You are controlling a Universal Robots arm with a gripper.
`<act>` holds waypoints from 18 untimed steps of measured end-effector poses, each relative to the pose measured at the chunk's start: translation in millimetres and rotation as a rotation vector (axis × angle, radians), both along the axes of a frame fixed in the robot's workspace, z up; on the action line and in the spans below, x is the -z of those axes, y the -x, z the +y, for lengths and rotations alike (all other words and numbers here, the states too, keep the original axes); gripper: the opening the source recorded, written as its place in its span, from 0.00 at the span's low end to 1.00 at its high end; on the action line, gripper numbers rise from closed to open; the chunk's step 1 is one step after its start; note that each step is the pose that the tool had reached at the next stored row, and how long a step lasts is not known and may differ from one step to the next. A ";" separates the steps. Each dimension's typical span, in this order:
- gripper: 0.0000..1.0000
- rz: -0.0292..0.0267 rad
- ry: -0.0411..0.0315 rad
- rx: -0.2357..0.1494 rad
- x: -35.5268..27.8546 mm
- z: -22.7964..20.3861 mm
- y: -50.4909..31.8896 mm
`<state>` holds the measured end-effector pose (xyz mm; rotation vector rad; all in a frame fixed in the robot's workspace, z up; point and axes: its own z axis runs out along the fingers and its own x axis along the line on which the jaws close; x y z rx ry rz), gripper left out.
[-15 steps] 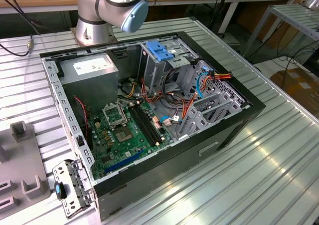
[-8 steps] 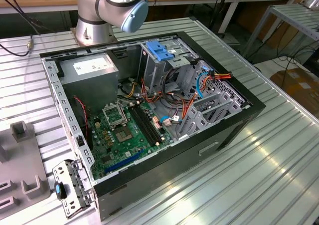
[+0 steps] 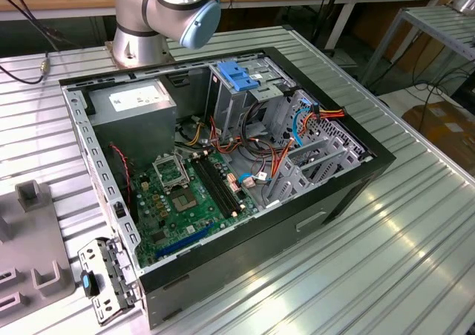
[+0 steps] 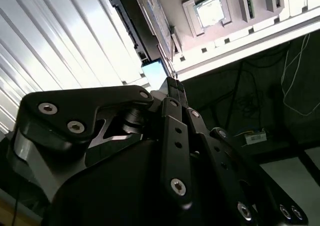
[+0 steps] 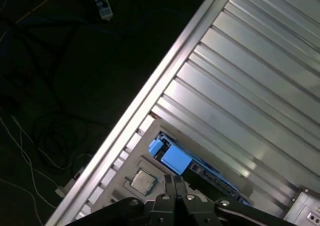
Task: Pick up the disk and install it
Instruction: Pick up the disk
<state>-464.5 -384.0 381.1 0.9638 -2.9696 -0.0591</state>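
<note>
In both wrist views the disk (image 5: 172, 158) (image 4: 154, 73) shows as a thin dark slab with a bright blue plastic end and blue side rail. It seems to stand on edge beside a grey tray on the ribbed metal table. My gripper (image 5: 175, 179) (image 4: 173, 84) hangs above it, just short of the blue end and apart from it. Its two black fingers are pressed together with nothing between them. The arm's base (image 3: 159, 15) stands behind the open computer case (image 3: 349, 194) in the exterior view.
Inside the case are a grey metal cage with a blue plastic top (image 3: 239, 76), a grey box with a white sticker (image 3: 137, 105) and a green mainboard (image 3: 185, 201). A processor chip (image 5: 142, 182) lies in the grey tray. The table's edge (image 5: 150, 90) borders a dark floor with cables.
</note>
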 end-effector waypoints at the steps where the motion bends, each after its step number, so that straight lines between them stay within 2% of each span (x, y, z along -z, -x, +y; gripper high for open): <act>1: 0.11 0.0000 0.0000 -0.009 0.0 0.0 0.0; 6: 0.11 0.0000 0.0000 -0.064 0.0 0.0 0.0; 18: 0.11 0.0000 0.0000 -0.289 0.6 0.0 0.0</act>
